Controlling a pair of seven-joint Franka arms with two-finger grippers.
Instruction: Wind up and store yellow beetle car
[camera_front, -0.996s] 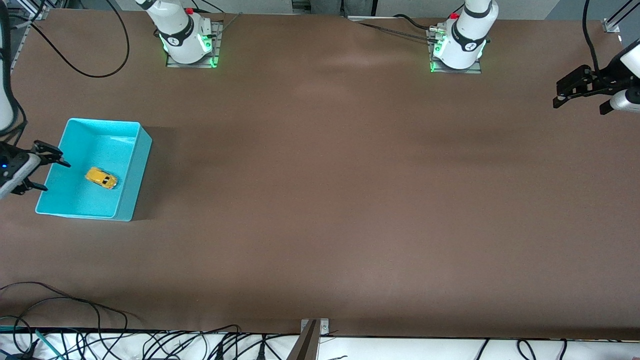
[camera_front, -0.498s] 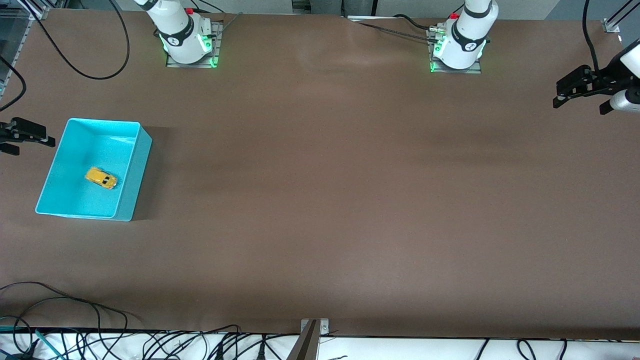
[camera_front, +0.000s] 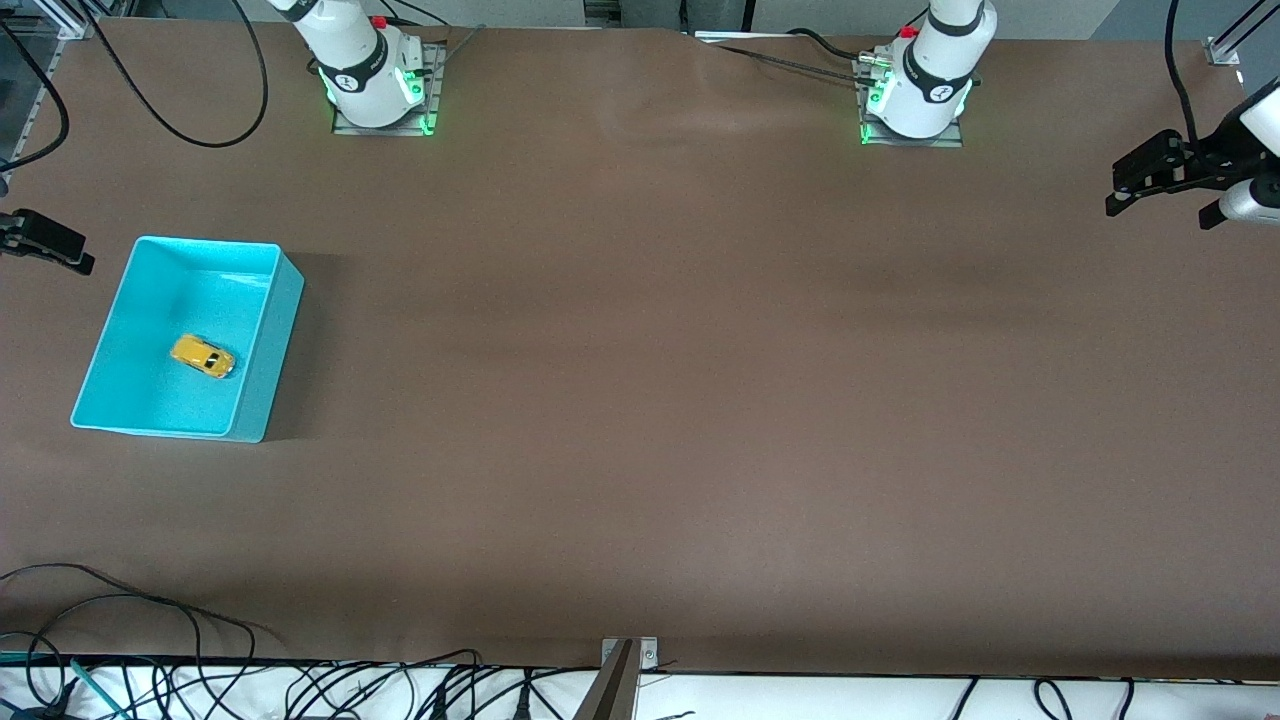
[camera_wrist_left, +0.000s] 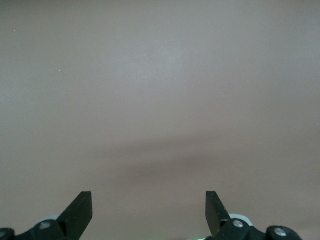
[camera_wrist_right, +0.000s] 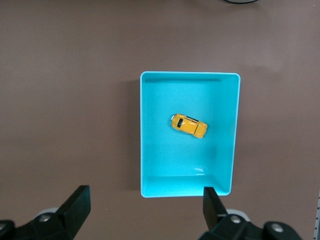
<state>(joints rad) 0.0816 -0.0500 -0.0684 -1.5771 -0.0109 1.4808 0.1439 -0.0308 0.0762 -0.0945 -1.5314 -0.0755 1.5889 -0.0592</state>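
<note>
The yellow beetle car (camera_front: 203, 356) lies on its wheels on the floor of the turquoise bin (camera_front: 268, 350), at the right arm's end of the table. In the right wrist view the car (camera_wrist_right: 188, 125) sits near the middle of the bin (camera_wrist_right: 220, 100), apart from every wall. My right gripper (camera_front: 60, 250) hangs open and empty by the table's edge beside the bin; its fingers (camera_wrist_right: 77, 205) frame bare table and the bin's nearest wall. My left gripper (camera_front: 1120, 190) waits open and empty over the table's left-arm end, with only brown tabletop between its fingers (camera_wrist_left: 82, 210).
The two arm bases (camera_front: 375, 85) (camera_front: 915, 95) stand along the table's edge farthest from the front camera. A black cable (camera_front: 215, 140) loops near the right arm's base. Loose cables (camera_front: 150, 610) and a metal bracket (camera_front: 625, 670) lie at the edge nearest the camera.
My right gripper has pulled away from the bin's rim toward the table's edge and spread its fingers a little wider. The car stays where it was in the bin. The left arm has not moved.
</note>
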